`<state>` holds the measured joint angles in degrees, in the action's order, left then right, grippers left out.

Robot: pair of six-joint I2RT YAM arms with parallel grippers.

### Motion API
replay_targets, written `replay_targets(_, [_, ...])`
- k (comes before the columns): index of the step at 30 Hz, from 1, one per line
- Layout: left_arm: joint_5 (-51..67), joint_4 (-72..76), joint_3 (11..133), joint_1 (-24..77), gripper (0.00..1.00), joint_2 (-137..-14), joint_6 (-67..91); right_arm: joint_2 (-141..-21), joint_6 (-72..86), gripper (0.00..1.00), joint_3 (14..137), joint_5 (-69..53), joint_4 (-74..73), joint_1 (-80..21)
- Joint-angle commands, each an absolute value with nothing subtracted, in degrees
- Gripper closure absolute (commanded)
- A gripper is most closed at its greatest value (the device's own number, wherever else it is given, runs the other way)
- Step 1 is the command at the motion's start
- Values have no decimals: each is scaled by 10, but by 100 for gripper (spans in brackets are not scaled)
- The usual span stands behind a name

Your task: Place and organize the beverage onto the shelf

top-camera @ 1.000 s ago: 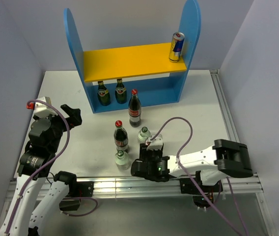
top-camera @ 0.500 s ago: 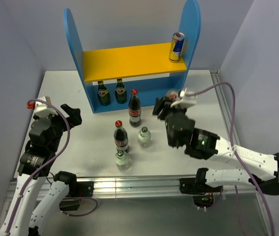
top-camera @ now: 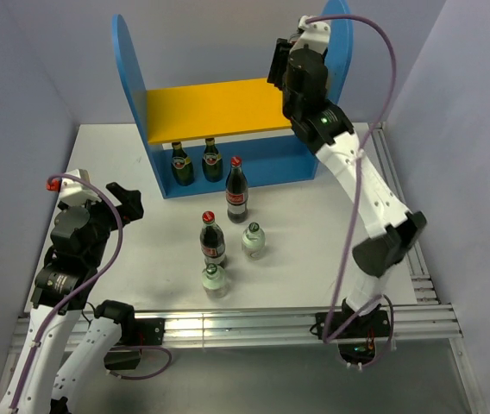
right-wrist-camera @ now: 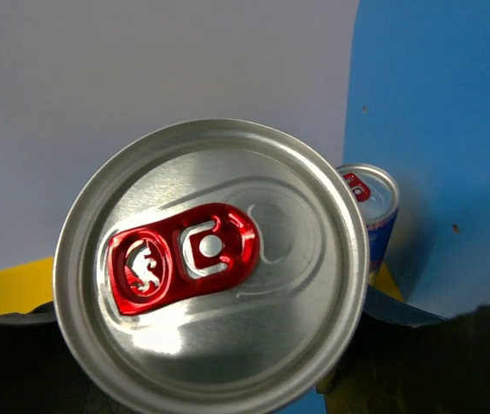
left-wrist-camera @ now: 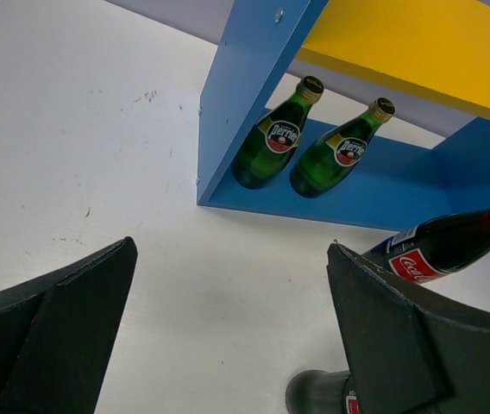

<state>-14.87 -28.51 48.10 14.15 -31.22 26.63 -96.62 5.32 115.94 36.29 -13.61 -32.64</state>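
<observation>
Now the right end effector (top-camera: 279,62), pinched on an upright silver can (right-wrist-camera: 210,267), holds it above and just left of the second can (right-wrist-camera: 370,203) standing on the yellow upper board (top-camera: 210,108) of the shelf (top-camera: 129,78), so the set-down likely runs straight down beside that can.

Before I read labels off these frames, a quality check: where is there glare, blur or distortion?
Right wrist: the gripped can fills the frame, white glare on its lid; the second can behind is small but clear. Left wrist: the green bottles are sharp, the cola bottle leans from wide-angle distortion. Top external: even light, soft shadows.
</observation>
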Motion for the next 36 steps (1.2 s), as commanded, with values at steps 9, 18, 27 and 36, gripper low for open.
replay_targets(9, [-147, -267, 483, 137, 1, -303, 258, -1126, 42, 100, 1306, 303, -178, -266])
replay_targets(18, [-142, -266, 483, 135, 1, -302, 258, -1141, 39, 100, 1254, 312, -149, -259])
replay_targets(27, [-144, -268, 483, 135, 1, -302, 258, -1145, 45, 81, 1204, 337, -118, -259])
replay_targets(36, [-146, -268, 483, 134, 1, -305, 259, -1114, 70, 0, 1158, 334, -114, -264])
